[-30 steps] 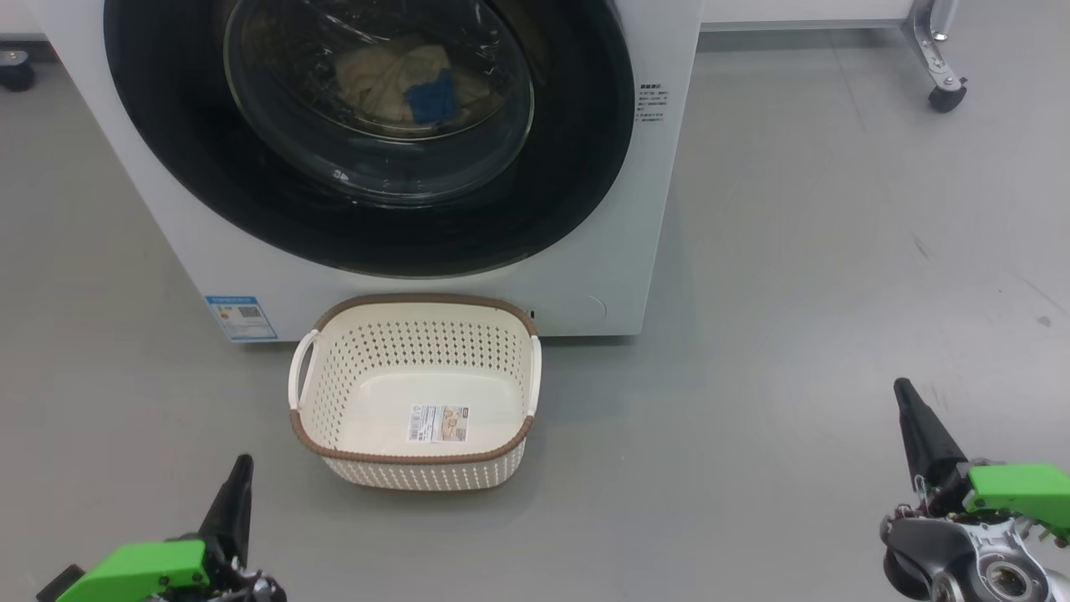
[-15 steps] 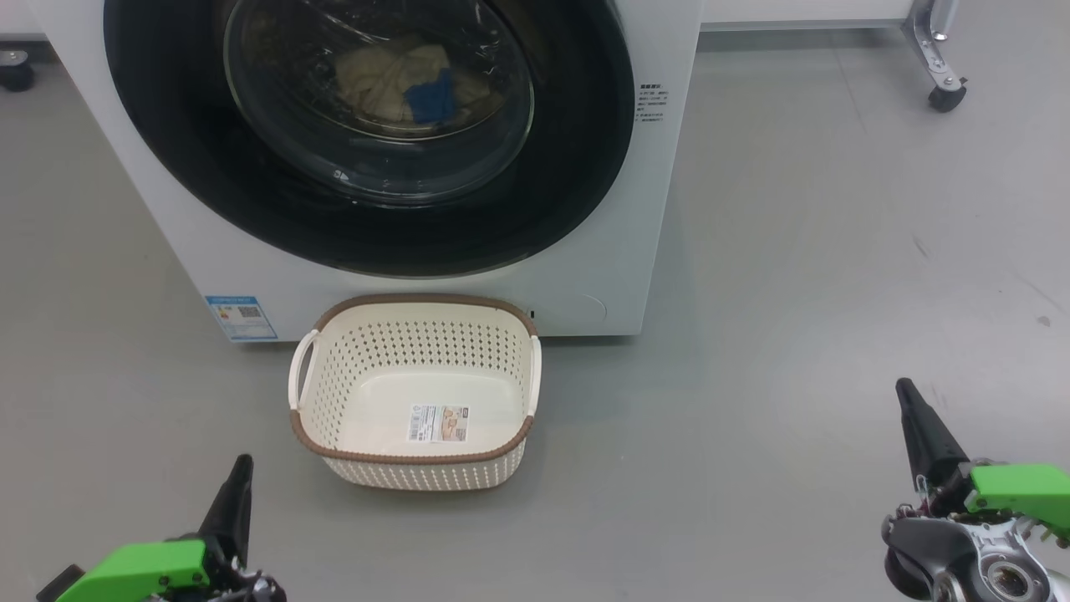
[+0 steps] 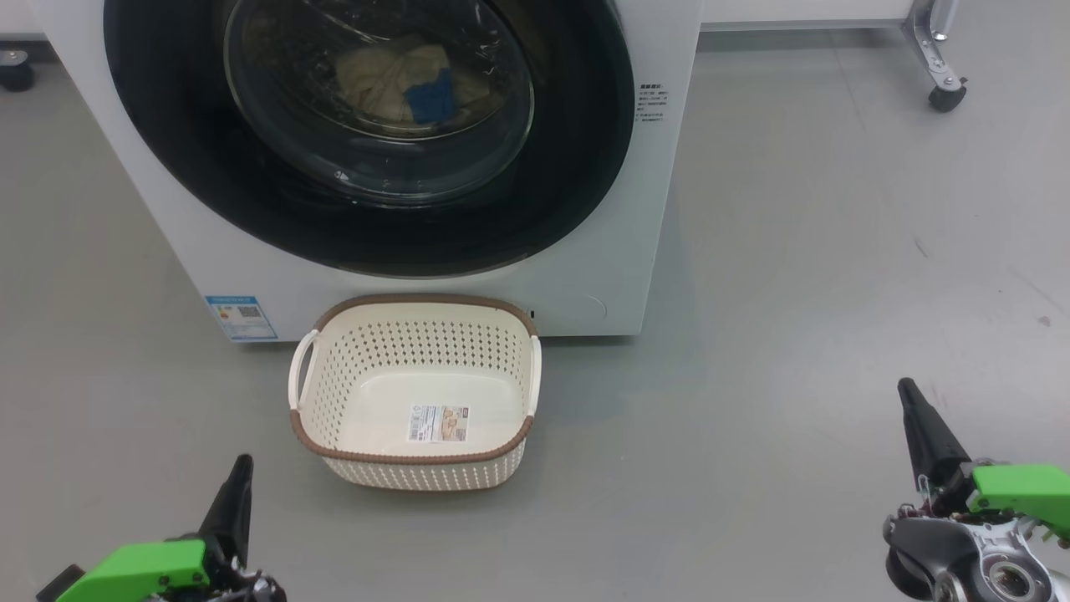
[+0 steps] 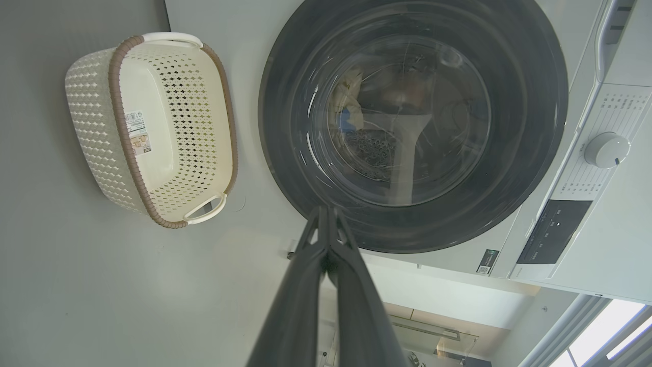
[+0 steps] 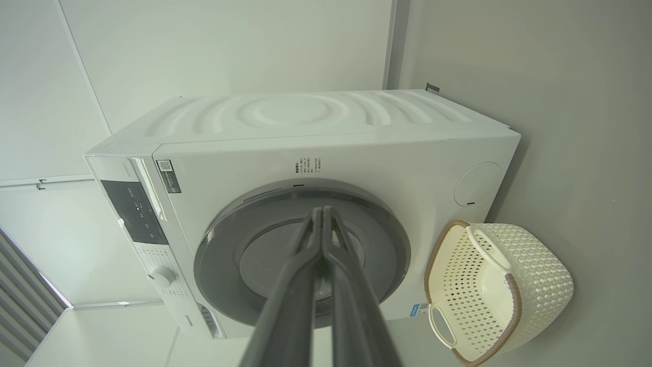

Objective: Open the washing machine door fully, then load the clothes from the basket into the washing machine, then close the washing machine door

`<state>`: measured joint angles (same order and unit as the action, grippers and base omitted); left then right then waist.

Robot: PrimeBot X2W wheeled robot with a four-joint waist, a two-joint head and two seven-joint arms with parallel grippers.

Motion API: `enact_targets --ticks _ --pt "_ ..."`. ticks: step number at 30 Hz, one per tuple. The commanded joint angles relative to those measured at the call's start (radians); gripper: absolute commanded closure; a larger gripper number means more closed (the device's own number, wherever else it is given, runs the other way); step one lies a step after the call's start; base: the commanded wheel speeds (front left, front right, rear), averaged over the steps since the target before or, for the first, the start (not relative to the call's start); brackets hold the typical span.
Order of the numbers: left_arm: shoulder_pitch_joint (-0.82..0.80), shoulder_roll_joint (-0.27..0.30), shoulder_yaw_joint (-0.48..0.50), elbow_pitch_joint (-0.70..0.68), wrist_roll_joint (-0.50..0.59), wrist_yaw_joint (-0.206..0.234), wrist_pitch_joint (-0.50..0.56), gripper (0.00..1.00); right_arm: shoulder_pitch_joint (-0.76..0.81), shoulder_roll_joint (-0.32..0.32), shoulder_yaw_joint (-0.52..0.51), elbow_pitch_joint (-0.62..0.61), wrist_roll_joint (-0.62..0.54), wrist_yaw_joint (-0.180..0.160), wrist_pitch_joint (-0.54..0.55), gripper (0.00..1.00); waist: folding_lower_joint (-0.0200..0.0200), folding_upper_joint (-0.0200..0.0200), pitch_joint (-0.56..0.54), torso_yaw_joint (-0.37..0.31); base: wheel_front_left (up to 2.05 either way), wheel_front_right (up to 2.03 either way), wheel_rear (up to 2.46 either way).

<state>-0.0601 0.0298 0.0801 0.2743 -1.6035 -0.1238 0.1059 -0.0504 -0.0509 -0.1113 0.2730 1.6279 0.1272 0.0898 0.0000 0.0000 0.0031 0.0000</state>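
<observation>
The washing machine [image 3: 660, 209] stands ahead with the washing machine door [image 3: 568, 167] shut flat against its front. Through the door's glass the clothes [image 3: 380, 71] lie in the drum, pale cream with a blue patch [image 3: 430, 96]. The basket [image 3: 418, 343] sits empty on the floor right in front of the machine, a sticker on its bottom. My left gripper [image 3: 240, 477] is shut and holds nothing, low at the left, short of the basket. My right gripper [image 3: 911, 405] is shut and empty, far right of the basket. The wrist views show both fingertip pairs [image 4: 323, 211] [image 5: 322, 211] pressed together, pointing at the door [image 4: 519, 153] [image 5: 229, 255].
Grey floor lies all around. A metal leg on a castor [image 3: 945, 88] stands at the back right, and another castor [image 3: 17, 75] at the back left. A blue label [image 3: 241, 318] marks the machine's lower left corner. The control knob [image 4: 606, 150] sits on the machine's panel.
My right gripper has drifted a hair to the right. The left gripper, basket, door and clothes have not moved.
</observation>
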Motion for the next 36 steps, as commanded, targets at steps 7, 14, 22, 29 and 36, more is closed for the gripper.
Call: enact_targets --ticks 7,14,22,29,36 --pt "-0.048 0.020 0.034 -0.029 -0.005 -0.007 0.007 1.00 -0.056 -0.011 0.013 -0.029 -0.007 0.003 0.011 1.00 0.0000 0.0000 0.000 0.000 0.00 0.00 0.00" --pt "-0.048 0.020 0.034 -0.029 -0.005 -0.007 0.007 1.00 -0.056 -0.010 0.012 -0.029 -0.008 0.003 0.012 1.00 0.0000 0.0000 0.000 0.000 0.00 0.00 0.00" --pt "-0.048 0.020 0.034 -0.029 -0.005 -0.007 0.007 1.00 -0.056 -0.009 0.010 -0.029 -0.009 0.003 0.013 1.00 0.0000 0.0000 0.000 0.000 0.00 0.00 0.00" --pt "-0.048 0.020 0.034 -0.029 -0.005 -0.007 0.007 1.00 -0.056 -0.008 0.009 -0.029 -0.010 0.003 0.014 1.00 0.0000 0.0000 0.000 0.000 0.00 0.00 0.00" --pt "-0.048 0.020 0.034 -0.029 -0.005 -0.007 0.007 1.00 -0.057 -0.007 0.008 -0.029 -0.011 0.003 0.015 1.00 0.0000 0.0000 0.000 0.000 0.00 0.00 0.00"
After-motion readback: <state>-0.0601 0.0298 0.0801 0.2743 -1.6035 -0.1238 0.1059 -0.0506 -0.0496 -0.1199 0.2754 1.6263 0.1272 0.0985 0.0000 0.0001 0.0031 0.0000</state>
